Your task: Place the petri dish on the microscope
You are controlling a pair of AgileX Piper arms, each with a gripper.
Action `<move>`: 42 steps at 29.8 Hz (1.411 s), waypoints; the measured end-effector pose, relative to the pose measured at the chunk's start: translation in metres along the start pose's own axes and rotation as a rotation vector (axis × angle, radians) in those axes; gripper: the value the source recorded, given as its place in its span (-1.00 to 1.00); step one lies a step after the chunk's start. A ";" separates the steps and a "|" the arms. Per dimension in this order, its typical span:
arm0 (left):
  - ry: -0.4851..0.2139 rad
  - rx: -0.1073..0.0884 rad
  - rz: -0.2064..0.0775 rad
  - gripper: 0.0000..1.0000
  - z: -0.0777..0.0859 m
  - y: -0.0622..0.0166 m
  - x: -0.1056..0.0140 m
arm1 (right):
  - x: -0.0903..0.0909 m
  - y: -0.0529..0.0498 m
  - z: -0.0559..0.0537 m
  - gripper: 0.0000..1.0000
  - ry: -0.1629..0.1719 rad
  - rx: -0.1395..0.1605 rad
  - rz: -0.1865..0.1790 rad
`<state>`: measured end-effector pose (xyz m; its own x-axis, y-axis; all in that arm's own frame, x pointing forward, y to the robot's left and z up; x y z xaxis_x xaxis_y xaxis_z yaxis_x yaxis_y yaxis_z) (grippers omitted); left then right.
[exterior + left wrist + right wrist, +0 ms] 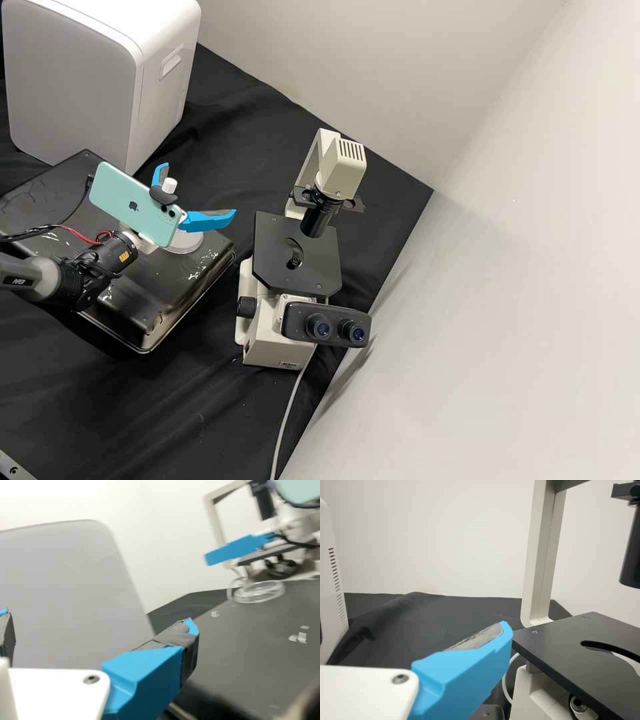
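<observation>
Hovering with fingers spread above the petri dish on the tray at nine o'clock of the microscope, the right gripper looks set to straddle its rim; the left gripper gapes too.

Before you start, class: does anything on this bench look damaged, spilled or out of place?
The dark tray under the right gripper looks worn: white flecks and scratches mark its top and near edge, like chipped coating. The petri dish sits flat on it, and the microscope looks intact.
</observation>
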<state>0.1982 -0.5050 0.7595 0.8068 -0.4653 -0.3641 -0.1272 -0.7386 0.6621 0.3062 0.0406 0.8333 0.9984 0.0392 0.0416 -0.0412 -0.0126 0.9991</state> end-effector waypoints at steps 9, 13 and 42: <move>-0.051 0.024 -0.002 1.00 0.004 -0.0003 0.000 | 0.000 0.000 0.000 1.00 0.000 0.000 0.000; -0.069 0.033 -0.004 1.00 0.005 -0.0006 -0.001 | 0.000 0.000 0.000 1.00 0.000 0.000 0.000; -0.167 -0.271 -0.077 1.00 0.003 -0.0100 0.006 | 0.000 0.000 0.000 1.00 -0.001 0.000 -0.001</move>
<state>0.2022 -0.5017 0.7488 0.6993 -0.5036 -0.5073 0.1068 -0.6281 0.7708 0.3062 0.0405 0.8332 0.9985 0.0377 0.0402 -0.0398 -0.0126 0.9991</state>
